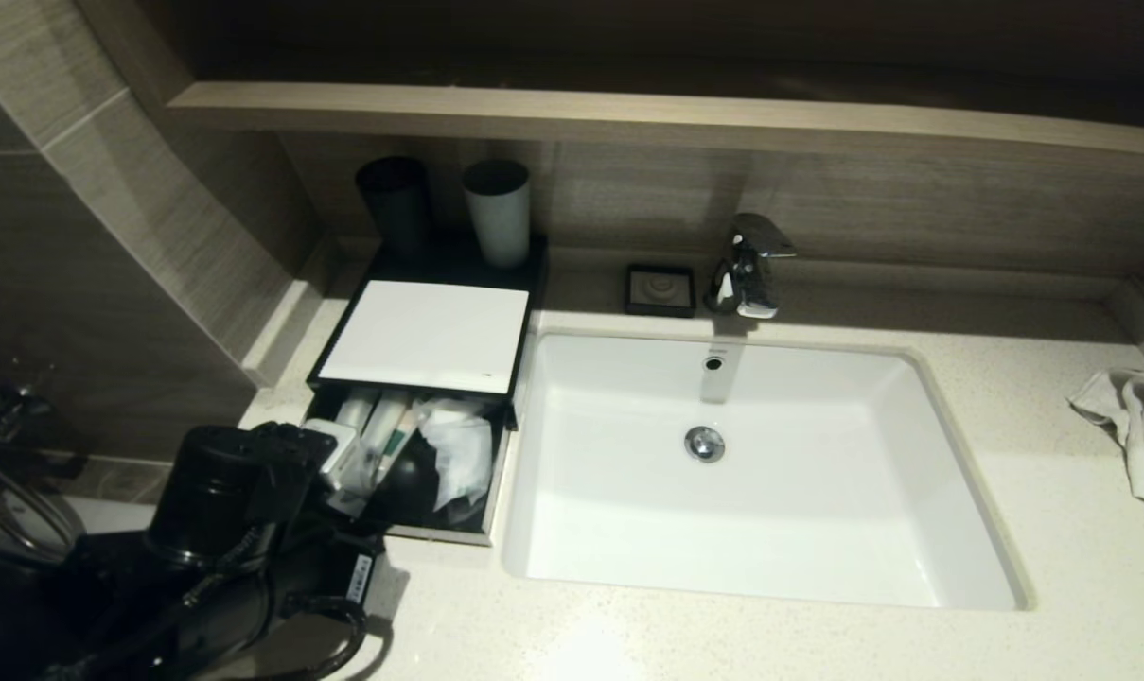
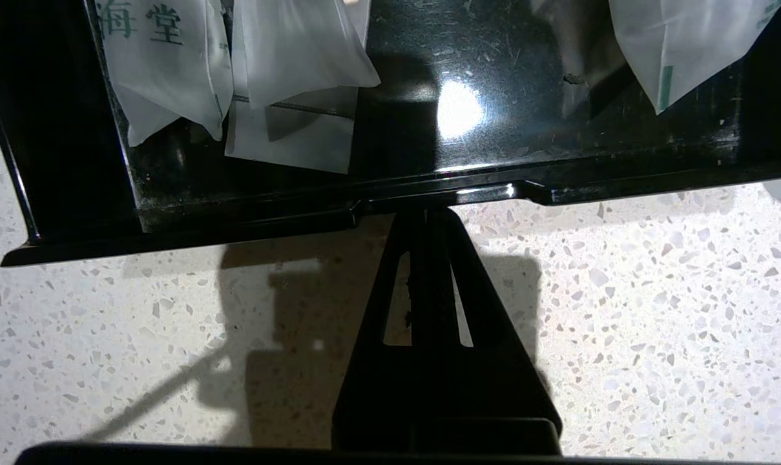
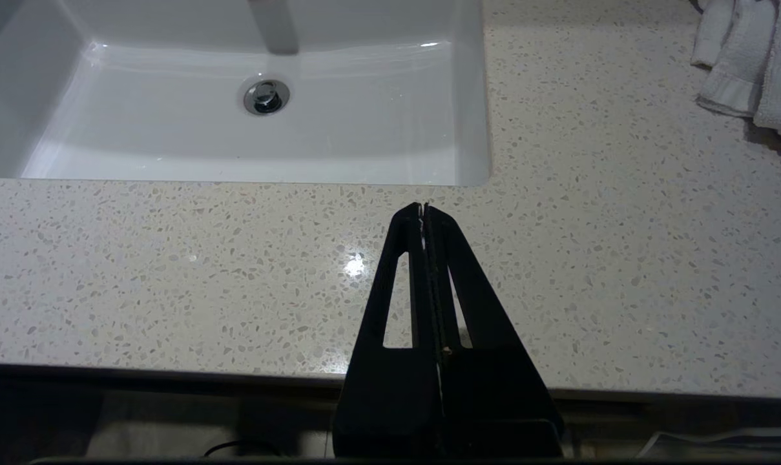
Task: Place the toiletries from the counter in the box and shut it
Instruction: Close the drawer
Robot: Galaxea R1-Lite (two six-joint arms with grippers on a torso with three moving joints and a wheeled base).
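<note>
Black drawer of the box is pulled out, with the packets inside; my left tool, pressed together, sits at its front notch to push it in; my right tool, pressed together, waits above the surface.

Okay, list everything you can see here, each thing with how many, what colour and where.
Packets: three, translucent white, inside the open drawer.
Box: one, black with white top, left of the sink; its drawer is pulled out.
Cups: two, one dark, one grey, on the back of the box's top.
Dish: one, black, square, beside the faucet.
Faucet: one, chrome, behind the sink.
Sink: one, white, set in the counter.
Counter: one, cream speckled.
Towel: one, white, far right.
Left gripper: jaws shut, tips at the drawer's front notch.
Right gripper: jaws shut, parked over the counter's front edge.
</note>
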